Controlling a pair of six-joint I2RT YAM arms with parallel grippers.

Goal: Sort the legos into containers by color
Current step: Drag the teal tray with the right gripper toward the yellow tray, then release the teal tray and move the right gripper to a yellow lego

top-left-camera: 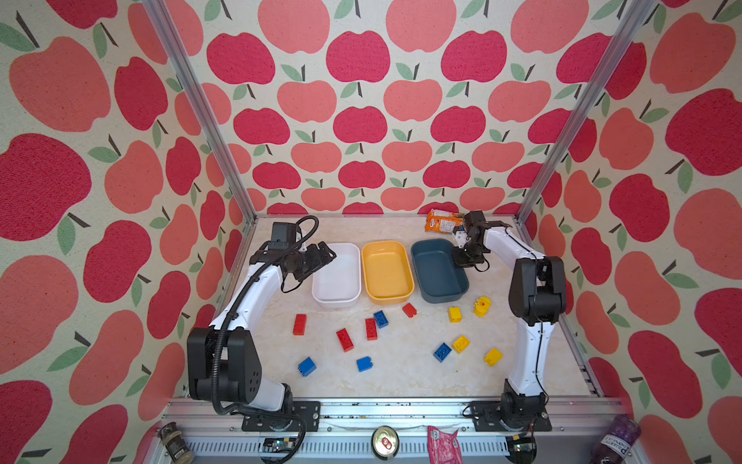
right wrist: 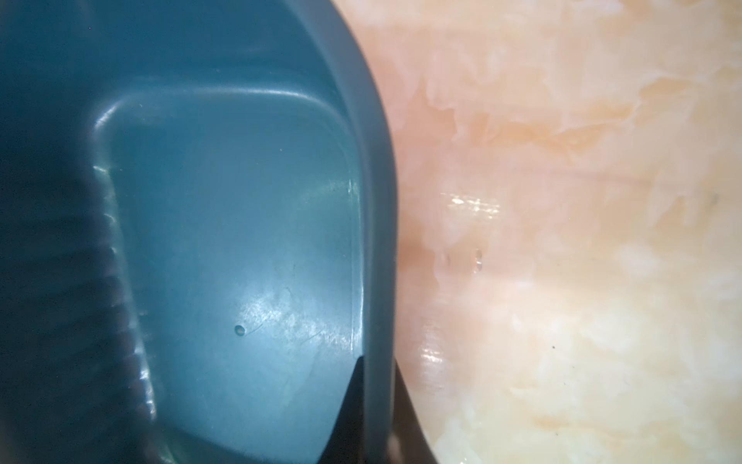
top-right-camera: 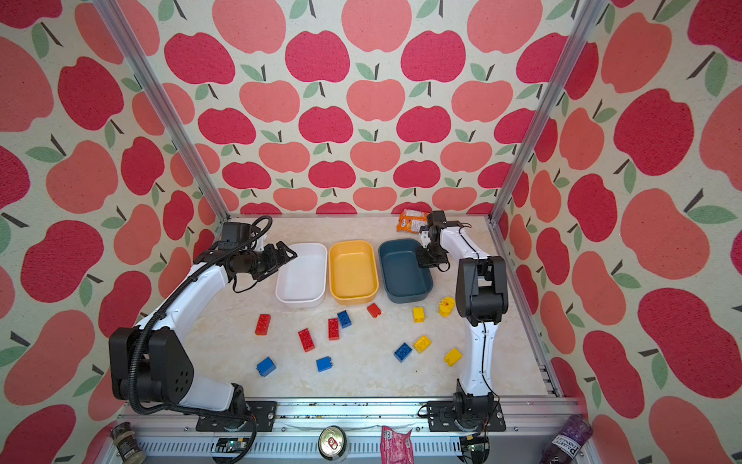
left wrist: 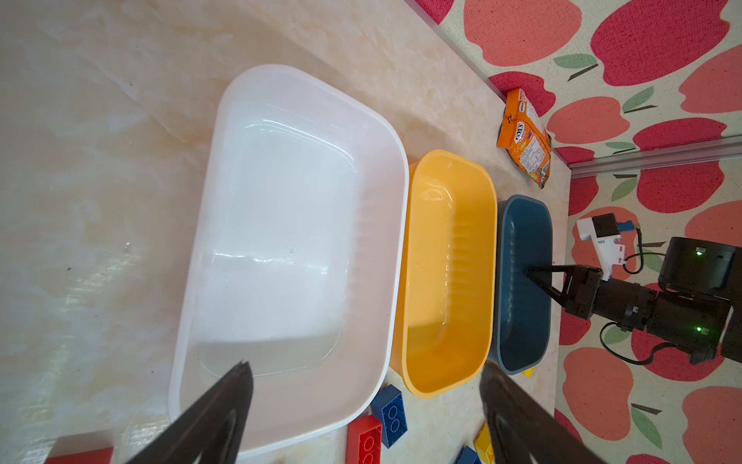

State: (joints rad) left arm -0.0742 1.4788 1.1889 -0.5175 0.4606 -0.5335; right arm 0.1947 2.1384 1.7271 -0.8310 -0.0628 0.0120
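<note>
The right tool is clamped on the wall of the dark blue-grey tub. In the right wrist view one finger sits inside the tub and its partner outside, with the rim pinched between them. The grip is on the long side that faces the right arm, toward the tub's far end. The left tool has its fingers spread wide apart with nothing held. It is at the outer long side of the white tub; whether it touches the rim I cannot tell.

The three tubs stand in a row across the desk: white on the left, the yellow tub in the middle and the dark blue-grey one on the right, long sides just beside one another. Beyond the dark tub, by the back wall, lies an orange snack packet.

All the bricks lie loose on the desk in front of the tubs, outside all three. The red bricks lie left of centre and in the middle. Of the blue bricks, one is just beside a red one, two lie nearer the front edge and one is among the yellows. The yellow bricks lie on the right, near the right arm. The rounded yellow piece with its red dot stands just in front of the dark tub.
</note>
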